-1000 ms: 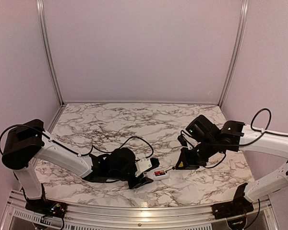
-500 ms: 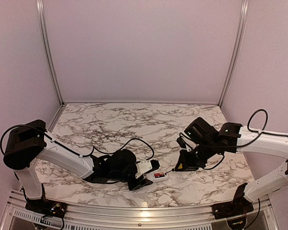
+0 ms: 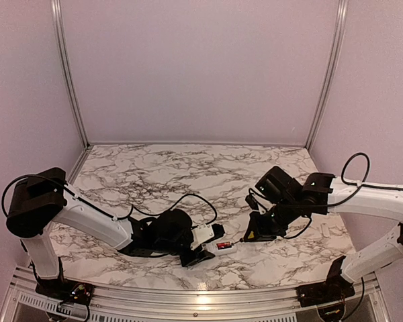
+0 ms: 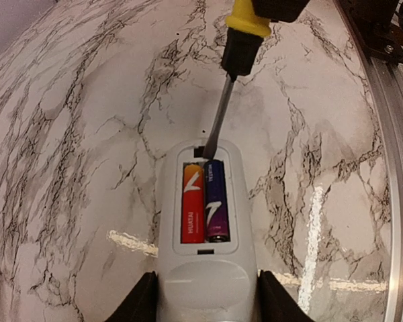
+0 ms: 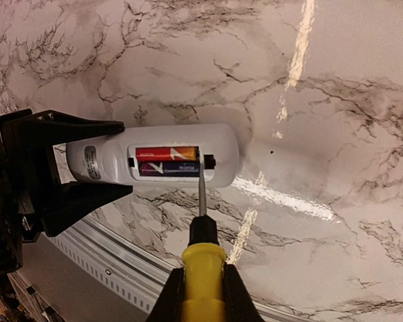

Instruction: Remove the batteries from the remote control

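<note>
Your left gripper (image 4: 205,296) is clamped on the remote control (image 5: 221,149), jaws pressed against its two long sides. The open battery recess faces up and juts out ahead of the fingertips. That grip pins the handset flat on the marble table (image 3: 188,168) so it cannot skid when pried. Both of the batteries (image 4: 195,201) sit side by side in the recess just beyond those jaws, one red-orange, the other mostly dark blue. Your right gripper (image 5: 203,295) is closed around the yellow handle of the screwdriver (image 4: 218,111), whose shaft runs straight out from between its jaws. The tip rests in the small notch at the recess end farthest from the left jaws, against the blue cell's end, which looks like a setup for levering that cell out. Compared with a second ago, the right gripper has barely moved. The left gripper and remote have stayed in place, and neither cell has lifted.
</note>
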Available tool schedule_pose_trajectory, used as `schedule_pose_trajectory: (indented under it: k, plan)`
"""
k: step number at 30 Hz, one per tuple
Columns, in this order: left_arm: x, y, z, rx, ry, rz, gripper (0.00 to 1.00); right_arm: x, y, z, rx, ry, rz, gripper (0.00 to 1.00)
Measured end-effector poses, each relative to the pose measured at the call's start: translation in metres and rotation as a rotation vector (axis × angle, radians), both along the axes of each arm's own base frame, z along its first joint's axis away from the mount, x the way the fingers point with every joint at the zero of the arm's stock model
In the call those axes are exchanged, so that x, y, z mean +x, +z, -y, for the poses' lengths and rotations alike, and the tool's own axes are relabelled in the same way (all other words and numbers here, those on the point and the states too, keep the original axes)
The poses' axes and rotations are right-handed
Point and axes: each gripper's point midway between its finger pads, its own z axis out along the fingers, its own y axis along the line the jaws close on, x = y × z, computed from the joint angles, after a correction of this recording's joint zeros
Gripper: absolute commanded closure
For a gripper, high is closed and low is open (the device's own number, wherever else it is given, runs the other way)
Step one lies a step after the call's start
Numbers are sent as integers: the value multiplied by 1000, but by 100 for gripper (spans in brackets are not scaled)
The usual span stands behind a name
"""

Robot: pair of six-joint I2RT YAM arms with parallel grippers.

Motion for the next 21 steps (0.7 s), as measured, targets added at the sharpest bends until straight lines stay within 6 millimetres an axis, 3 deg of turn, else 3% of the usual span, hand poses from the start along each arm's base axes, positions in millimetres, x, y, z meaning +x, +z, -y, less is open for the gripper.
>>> schedule_pose_trajectory:
  k: [21]
  plan:
    - [-2,-10,-2,30,-12,-11,100,-5,-13,3,-8,10,-16,100]
